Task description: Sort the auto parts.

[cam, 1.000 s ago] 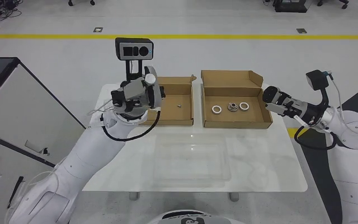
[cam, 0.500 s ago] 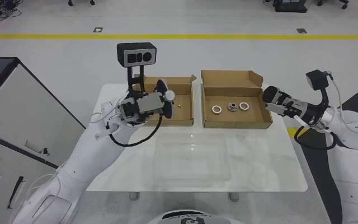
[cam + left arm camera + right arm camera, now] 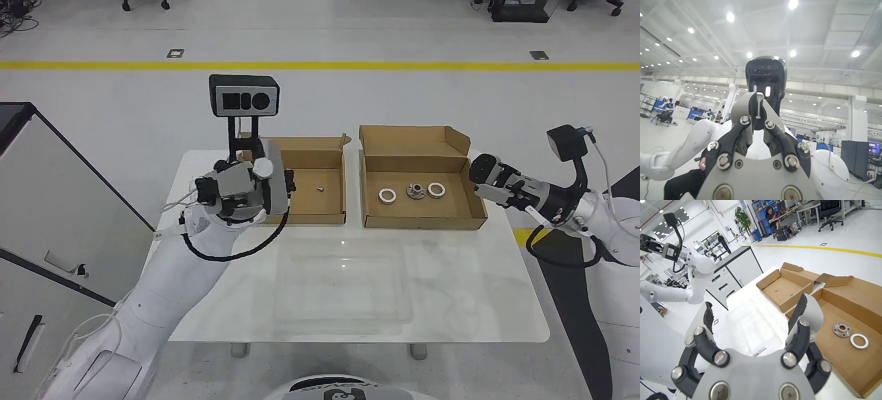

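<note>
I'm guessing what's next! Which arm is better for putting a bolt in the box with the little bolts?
Left. The left gripper is shut on a bolt, right beside that box with the little bolts. The right gripper is open and empty, over by the ring box.

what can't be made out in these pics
Small part in the left box: top view, too small to tell its kind.
Left box's left side: top view, under the left arm.
Bolt: top view, hidden by the left jaws.
Right box: right wrist view, cut by the edge.
</note>
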### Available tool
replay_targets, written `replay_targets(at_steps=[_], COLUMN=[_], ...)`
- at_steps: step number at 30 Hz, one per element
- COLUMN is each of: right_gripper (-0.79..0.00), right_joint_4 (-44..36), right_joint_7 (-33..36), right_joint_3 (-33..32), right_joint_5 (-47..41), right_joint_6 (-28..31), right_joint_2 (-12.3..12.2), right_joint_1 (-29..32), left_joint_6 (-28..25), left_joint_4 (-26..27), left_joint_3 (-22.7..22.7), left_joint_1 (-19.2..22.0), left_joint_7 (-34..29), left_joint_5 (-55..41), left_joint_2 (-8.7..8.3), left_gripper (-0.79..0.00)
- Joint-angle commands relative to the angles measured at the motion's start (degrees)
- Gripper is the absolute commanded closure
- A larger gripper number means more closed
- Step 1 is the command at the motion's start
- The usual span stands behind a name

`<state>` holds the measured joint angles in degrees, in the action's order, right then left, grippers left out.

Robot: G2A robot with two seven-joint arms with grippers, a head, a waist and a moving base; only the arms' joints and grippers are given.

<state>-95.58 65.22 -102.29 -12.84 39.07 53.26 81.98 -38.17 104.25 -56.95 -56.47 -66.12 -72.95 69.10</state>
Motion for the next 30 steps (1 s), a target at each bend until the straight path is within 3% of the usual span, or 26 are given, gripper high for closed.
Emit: replay_targets(at_steps=[1, 3, 11, 21, 30], right_gripper=[-0.785, -0.785, -0.785, -0.785, -0.785], right_joint_4=[0.00, 0.00, 0.00, 0.00, 0.00], right_joint_7=[0.00, 0.00, 0.00, 0.00, 0.00], right_joint_3=[0.00, 0.00, 0.00, 0.00, 0.00], right_joint_5=[0.00, 0.00, 0.00, 0.00, 0.00], right_joint_6=[0.00, 0.00, 0.00, 0.00, 0.00], right_joint_2=[0.00, 0.00, 0.00, 0.00, 0.00], right_joint_1=[0.00, 0.00, 0.00, 0.00, 0.00], left_joint_6=[-0.44, -0.80, -0.02, 2.62, 3.94], left_joint_4=[-1.47, -1.91, -0.75, 0.87, 0.03], left_joint_3=[-0.47, -0.97, -2.06, -2.83, -3.41], left_joint_1=[0.03, 0.11, -1.03, -2.68, -2.74], left_joint_7=[0.44, 0.85, 0.03, -2.61, -3.93], left_joint_5=[4.60, 7.29, 2.29, -9.51, -8.56], left_joint_2=[0.16, 0.29, 1.19, 3.04, 3.57], left_gripper=[0.000, 0.000, 0.000, 0.000, 0.000])
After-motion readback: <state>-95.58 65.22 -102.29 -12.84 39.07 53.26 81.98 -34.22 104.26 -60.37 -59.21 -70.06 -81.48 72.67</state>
